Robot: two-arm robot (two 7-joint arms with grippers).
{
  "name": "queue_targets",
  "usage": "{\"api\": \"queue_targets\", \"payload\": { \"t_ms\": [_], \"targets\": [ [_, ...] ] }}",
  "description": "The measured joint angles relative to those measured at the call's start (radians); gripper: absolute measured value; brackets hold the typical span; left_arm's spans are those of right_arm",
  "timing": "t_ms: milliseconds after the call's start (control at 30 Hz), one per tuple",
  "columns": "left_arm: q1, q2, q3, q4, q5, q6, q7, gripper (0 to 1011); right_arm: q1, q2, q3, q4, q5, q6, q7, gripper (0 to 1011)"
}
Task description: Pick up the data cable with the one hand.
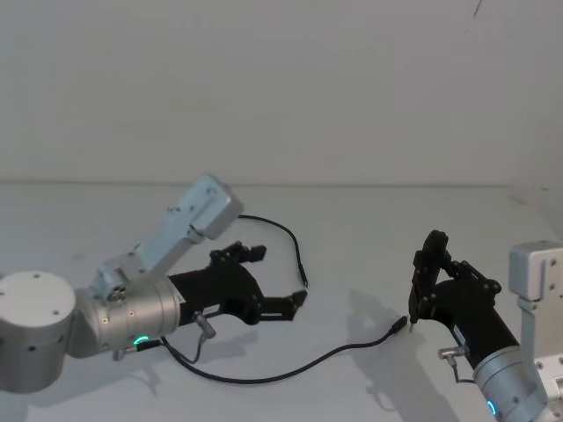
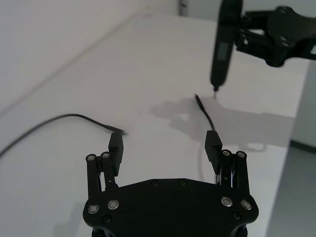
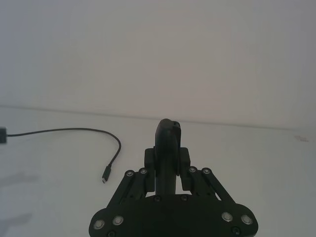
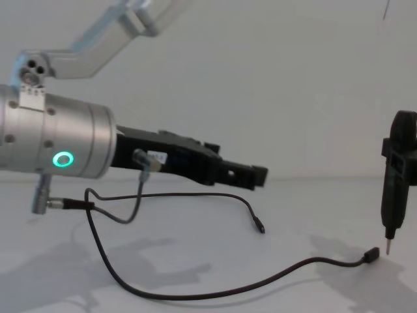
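hovering left gripper (image 2: 164, 143), jaws apart, near cable (image 1: 398, 325)

Bright, even light; soft shadows

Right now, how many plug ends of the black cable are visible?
2. One plug of the data cable lies just ahead of the left gripper; the other plug lies beside the tip of the tool that the right gripper holds.
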Motion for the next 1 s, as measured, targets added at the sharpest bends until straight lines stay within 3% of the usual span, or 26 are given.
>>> {"api": "queue_targets", "payload": {
  "t_ms": [400,1000],
  "targets": [
    [-0.084,-0.039,0.090,0.081,-0.006,0.124,-0.060,1001,0.000,0.000,0.000,0.000,0.000,0.000,0.000,279],
    [-0.126,-0.102,0.143,0.151,-0.019,0.211,-0.051,1001,0.000,0.000,0.000,0.000,0.000,0.000,0.000,279]
  ]
}}
